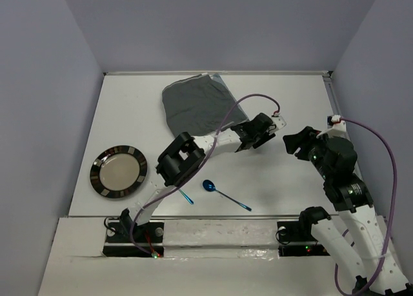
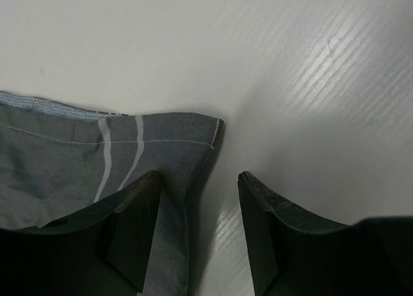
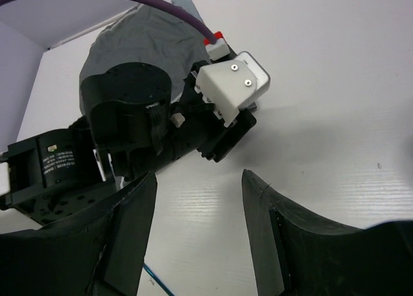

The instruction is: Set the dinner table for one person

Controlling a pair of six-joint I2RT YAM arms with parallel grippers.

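1. Table (image 1: 129,102): white, spans the whole workspace beneath both arms.
2. On it: grey cloth (image 1: 193,106) far centre, plate (image 1: 118,171) left, blue spoon (image 1: 222,193) near centre.
3. Left end effector (image 2: 199,180): spread over the cloth's corner.
4. Right end effector (image 3: 199,180): spread, above the table.

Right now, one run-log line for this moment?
left end effector open over cloth corner | right end effector open, empty | plate, spoon apart from cloth
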